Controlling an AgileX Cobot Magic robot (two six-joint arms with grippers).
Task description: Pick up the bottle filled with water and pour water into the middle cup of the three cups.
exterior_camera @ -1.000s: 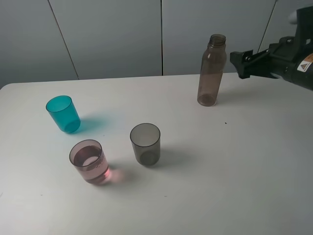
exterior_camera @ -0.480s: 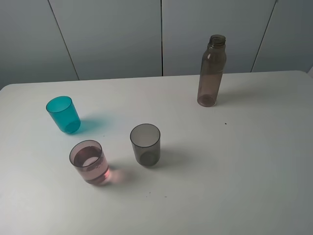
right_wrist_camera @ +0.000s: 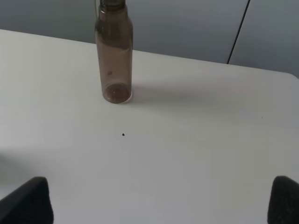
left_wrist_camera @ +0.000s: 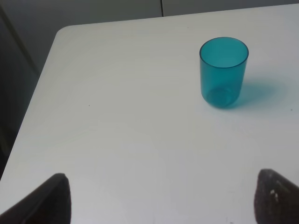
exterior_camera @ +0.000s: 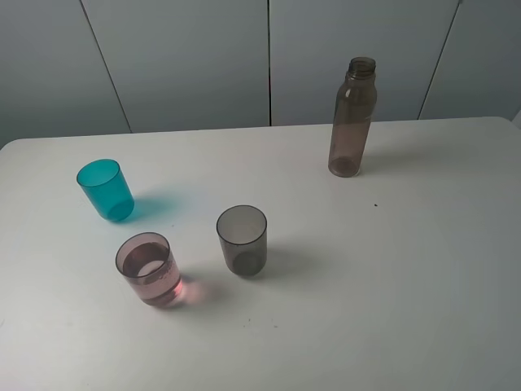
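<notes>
Bottle upright at far right of table, cups grouped at left, both claws empty.

Bottle (exterior_camera: 352, 118) standing capless nr back edge of white table (exterior_camera: 391, 277), well apart from the three cups; nothing touching it, only a tiny dark speck (exterior_camera: 375, 204) on the tabletop betw it & the near side. Pink middle cup (exterior_camera: 149, 269) w/ some water in it, nearest the front; smoky grey cup (exterior_camera: 242, 239) just beside it to the right; teal cup (exterior_camera: 105, 189) behind, nr left edge. All three upright, none touching. No arm over the table in high view. Left gripper (left_wrist_camera: 159, 198): fingertips spread wide, pinching nothing, teal cup ahead. Right gripper (right_wrist_camera: 161, 200): fingertips spread wide, nothing betw them, bottle ahead w/ clear tabletop betw.
</notes>
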